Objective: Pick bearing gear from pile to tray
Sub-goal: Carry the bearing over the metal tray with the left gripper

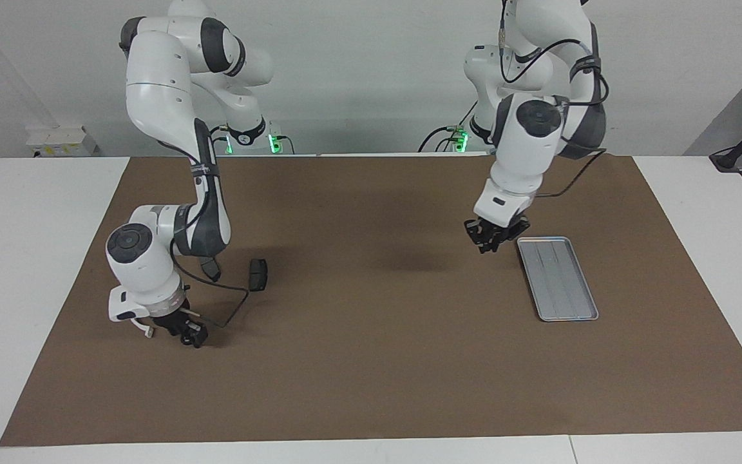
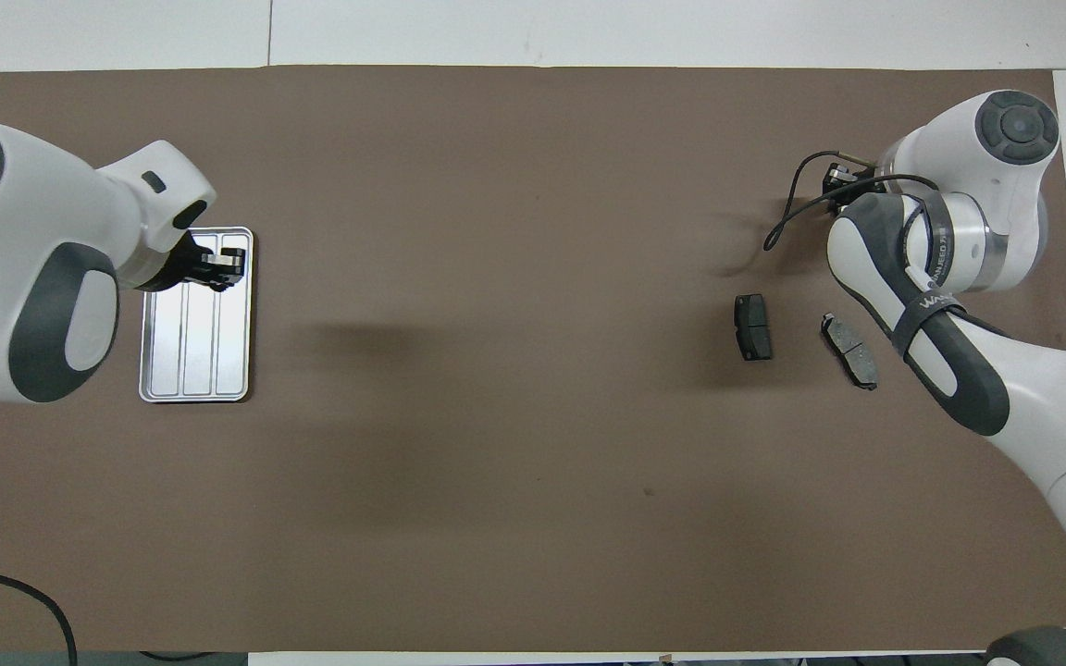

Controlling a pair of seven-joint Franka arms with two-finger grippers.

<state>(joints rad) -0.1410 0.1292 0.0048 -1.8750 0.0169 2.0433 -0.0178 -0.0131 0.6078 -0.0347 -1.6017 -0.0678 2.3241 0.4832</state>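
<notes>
Two dark grey brake pads (image 2: 753, 326) (image 2: 850, 350) of the pile lie on the brown mat toward the right arm's end. The right gripper (image 1: 192, 336) is down at the mat, farther from the robots than the pads, and also shows as the right gripper (image 2: 840, 178) from above. A small white curved piece (image 1: 147, 330) sticks out beside it. The bearing gear is hidden. The silver tray (image 1: 558, 277) lies toward the left arm's end. The left gripper (image 1: 490, 243) hangs above the tray, closed on a small dark part.
A brown mat (image 2: 514, 416) covers most of the white table. A black cable (image 1: 232, 309) loops from the right wrist down onto the mat beside the pads. The tray (image 2: 195, 351) holds nothing.
</notes>
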